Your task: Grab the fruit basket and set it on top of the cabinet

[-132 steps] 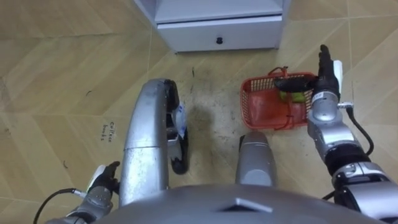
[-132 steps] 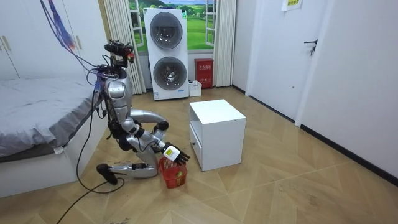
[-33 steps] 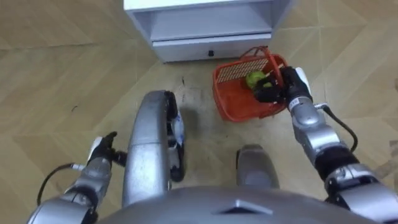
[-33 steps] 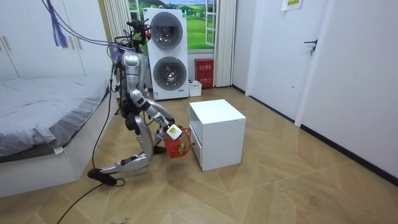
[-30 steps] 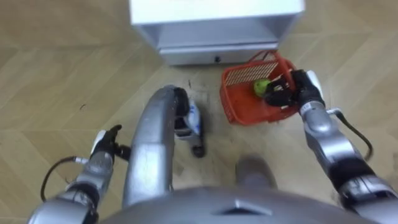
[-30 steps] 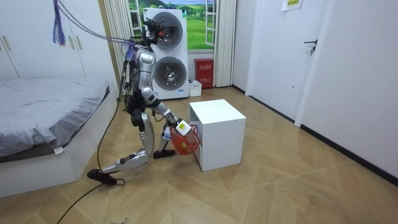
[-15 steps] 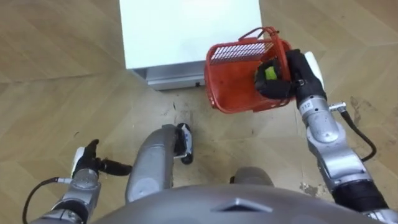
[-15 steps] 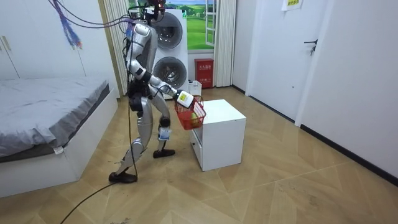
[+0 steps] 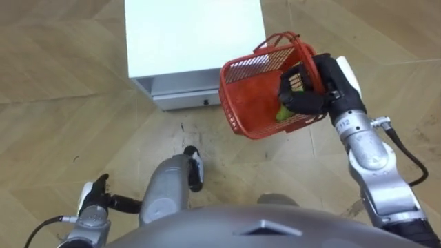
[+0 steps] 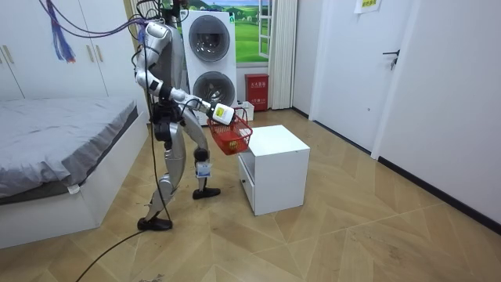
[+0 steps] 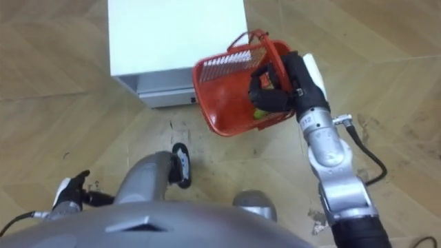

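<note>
The red mesh fruit basket [image 9: 258, 93] hangs tilted in the air, clear of the floor, with a green fruit [image 9: 284, 113] inside it. My right hand [image 9: 308, 84] is shut on its handle at the right rim. In the room view I stand upright beside the white cabinet [image 10: 274, 166], with the basket [image 10: 233, 139] held out at about waist height by the right hand [image 10: 221, 113]. The basket [image 11: 231, 93] floats there just left of the cabinet's front corner. My left hand [image 9: 91, 204] hangs low at my left side, holding nothing.
The white cabinet's top [image 9: 193, 31] and its shut drawer [image 9: 180, 95] lie just ahead of my feet on the wood floor. A stacked washer and dryer [image 10: 210, 66] stand behind me, and a bed [image 10: 55, 149] is at the room view's left.
I have risen from a half-kneel to standing. The basket, now held in my right hand, has come up from near the floor to above the cabinet's height.
</note>
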Robot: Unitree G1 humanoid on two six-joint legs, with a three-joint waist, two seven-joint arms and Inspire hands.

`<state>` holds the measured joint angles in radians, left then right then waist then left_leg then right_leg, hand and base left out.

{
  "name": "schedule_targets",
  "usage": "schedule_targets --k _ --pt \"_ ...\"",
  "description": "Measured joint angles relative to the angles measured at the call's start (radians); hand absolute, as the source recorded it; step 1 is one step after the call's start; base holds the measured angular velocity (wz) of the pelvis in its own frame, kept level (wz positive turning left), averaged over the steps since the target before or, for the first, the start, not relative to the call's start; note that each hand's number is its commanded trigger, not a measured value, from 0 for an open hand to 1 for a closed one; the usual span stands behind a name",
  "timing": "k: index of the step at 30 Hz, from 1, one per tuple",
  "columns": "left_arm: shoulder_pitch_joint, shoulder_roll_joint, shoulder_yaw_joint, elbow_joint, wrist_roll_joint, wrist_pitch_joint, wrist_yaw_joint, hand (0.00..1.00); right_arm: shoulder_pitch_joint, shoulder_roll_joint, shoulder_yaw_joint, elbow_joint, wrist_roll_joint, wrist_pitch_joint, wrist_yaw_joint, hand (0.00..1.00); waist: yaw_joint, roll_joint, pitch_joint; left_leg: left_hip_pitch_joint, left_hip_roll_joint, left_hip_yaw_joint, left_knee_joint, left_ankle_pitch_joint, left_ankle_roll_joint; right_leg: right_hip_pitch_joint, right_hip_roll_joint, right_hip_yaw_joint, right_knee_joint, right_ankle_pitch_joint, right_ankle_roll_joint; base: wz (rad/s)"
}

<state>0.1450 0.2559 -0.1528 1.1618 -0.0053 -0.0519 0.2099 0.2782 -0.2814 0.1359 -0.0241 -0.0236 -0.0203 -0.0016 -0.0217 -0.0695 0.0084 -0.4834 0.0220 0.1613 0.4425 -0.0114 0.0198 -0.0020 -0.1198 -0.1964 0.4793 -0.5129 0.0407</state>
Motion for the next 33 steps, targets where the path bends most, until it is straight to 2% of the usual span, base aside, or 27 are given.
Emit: schedule_targets --k 5,7,9,13,16,19,20,21,22,23,24,25,27,28,29,30,31,33 --pt "0.027 -0.001 0.011 0.003 0.000 0.001 -0.008 0.00 -0.002 0.000 -0.006 -0.031 -0.001 0.000 0.024 1.00 0.000 -0.002 -0.0001 0.036 0.009 -0.003 -0.038 0.030 -0.010 0.017 0.005 -0.002 0.002 0.002 -0.004 -0.01" --pt "0.030 -0.002 0.014 0.008 0.000 0.002 -0.010 0.00 -0.001 -0.001 -0.006 -0.033 -0.004 0.000 0.038 1.00 0.000 -0.005 -0.0023 0.047 0.011 -0.004 -0.038 0.030 -0.011 0.028 0.008 0.000 0.002 0.002 -0.004 0.00" --pt "0.032 -0.003 0.022 0.014 0.010 0.003 -0.028 0.00 -0.003 0.000 -0.006 -0.038 -0.001 0.000 0.051 1.00 0.006 -0.010 0.0005 0.056 0.010 -0.003 -0.040 0.030 -0.012 0.037 0.008 0.001 0.001 0.002 -0.004 0.00" --pt "0.041 -0.008 0.036 0.013 0.069 0.007 -0.034 0.00 -0.004 -0.002 -0.013 -0.092 0.010 0.001 0.070 1.00 0.025 -0.017 -0.0006 0.056 0.009 0.009 -0.036 0.020 -0.010 0.044 0.001 0.009 -0.026 0.002 -0.003 -0.07" --pt "0.035 -0.007 0.036 0.011 0.085 0.008 -0.044 0.00 -0.021 0.005 -0.012 -0.110 0.012 0.000 0.070 1.00 0.034 -0.027 -0.0040 0.058 -0.006 0.022 -0.022 -0.005 -0.002 0.060 -0.018 0.020 -0.045 0.002 -0.003 -0.03" --pt "0.029 -0.007 0.036 0.012 0.077 0.009 -0.047 0.00 -0.039 0.004 -0.013 -0.114 -0.010 -0.001 0.069 1.00 0.054 -0.027 -0.0039 0.058 -0.028 0.038 0.026 -0.060 0.014 0.081 -0.051 0.024 -0.044 0.001 0.000 -0.04" --pt "0.020 -0.008 0.037 0.014 0.079 0.010 -0.047 0.00 -0.047 0.003 -0.012 -0.114 -0.016 -0.001 0.069 1.00 0.056 -0.023 -0.0011 0.057 -0.034 0.043 0.059 -0.096 0.021 0.086 -0.061 0.028 -0.008 0.002 0.000 0.00" --pt "0.016 -0.008 0.041 0.013 0.079 0.010 -0.047 0.00 -0.052 0.004 -0.009 -0.114 -0.018 -0.001 0.070 1.00 0.057 -0.021 0.0003 0.058 -0.036 0.046 0.072 -0.114 0.027 0.082 -0.070 0.028 0.024 0.003 0.001 0.10" --pt "0.009 -0.008 0.054 0.011 0.083 0.010 -0.047 0.00 -0.065 0.004 -0.007 -0.114 -0.019 -0.001 0.070 1.00 0.055 -0.018 0.0022 0.059 -0.046 0.045 0.102 -0.142 0.036 0.060 -0.092 0.031 0.112 0.013 0.004 0.18" --pt "-0.003 -0.008 0.067 0.004 0.087 0.013 -0.046 0.00 -0.076 0.002 -0.009 -0.114 -0.014 -0.001 0.068 1.00 0.054 -0.021 0.0027 0.066 -0.064 0.050 0.117 -0.166 0.050 0.018 -0.121 0.041 0.212 0.039 0.004 0.20" --pt "-0.015 -0.007 0.076 -0.006 0.086 0.017 -0.044 0.00 -0.085 0.002 -0.010 -0.114 -0.015 -0.002 0.064 1.00 0.055 -0.023 0.0026 0.083 -0.080 0.058 0.119 -0.186 0.063 -0.017 -0.138 0.057 0.310 0.092 0.002 0.17" --pt "-0.022 -0.007 0.079 -0.008 0.086 0.019 -0.043 0.00 -0.090 0.003 -0.010 -0.114 -0.016 -0.002 0.062 1.00 0.055 -0.020 0.0012 0.092 -0.087 0.057 0.119 -0.195 0.071 -0.031 -0.145 0.059 0.353 0.128 0.009 0.24" --pt "-0.039 -0.006 0.081 -0.029 0.086 0.027 -0.037 0.00 -0.095 0.013 -0.010 -0.114 -0.038 -0.013 0.047 1.00 0.055 -0.014 0.0030 0.143 -0.104 0.053 0.092 -0.218 0.094 -0.081 -0.163 0.073 0.477 0.309 0.015 0.26" --pt "-0.044 -0.007 0.081 -0.034 0.086 0.028 -0.036 0.00 -0.096 0.015 -0.010 -0.114 -0.048 -0.014 0.048 1.00 0.058 -0.011 0.0038 0.161 -0.107 0.048 0.077 -0.220 0.098 -0.091 -0.160 0.086 0.496 0.352 0.014 0.03" --pt "-0.048 -0.008 0.081 -0.047 0.083 0.030 -0.033 0.00 -0.101 0.020 -0.010 -0.114 -0.065 -0.014 0.048 1.00 0.064 -0.007 0.0049 0.198 -0.108 0.041 0.044 -0.223 0.103 -0.111 -0.156 0.103 0.531 0.368 0.023 -0.06" --pt "-0.058 -0.008 0.079 -0.049 0.074 0.030 -0.028 0.00 -0.111 0.020 -0.009 -0.114 -0.068 -0.014 0.048 1.00 0.067 0.000 0.0069 0.227 -0.107 0.033 0.014 -0.224 0.104 -0.146 -0.147 0.105 0.556 0.339 0.032 -0.05" --pt "-0.065 -0.008 0.078 -0.045 0.074 0.030 -0.026 0.00 -0.114 0.020 -0.009 -0.114 -0.067 -0.014 0.047 1.00 0.069 0.003 0.0080 0.241 -0.107 0.027 -0.001 -0.223 0.104 -0.164 -0.140 0.104 0.563 0.324 0.031 0.03" --pt "-0.078 -0.009 0.070 -0.044 0.059 0.027 -0.026 0.00 -0.115 0.021 -0.006 -0.114 -0.062 -0.011 0.047 1.00 0.067 0.017 0.0094 0.283 -0.096 0.007 -0.043 -0.224 0.104 -0.229 -0.113 0.091 0.516 0.263 0.033 0.14"
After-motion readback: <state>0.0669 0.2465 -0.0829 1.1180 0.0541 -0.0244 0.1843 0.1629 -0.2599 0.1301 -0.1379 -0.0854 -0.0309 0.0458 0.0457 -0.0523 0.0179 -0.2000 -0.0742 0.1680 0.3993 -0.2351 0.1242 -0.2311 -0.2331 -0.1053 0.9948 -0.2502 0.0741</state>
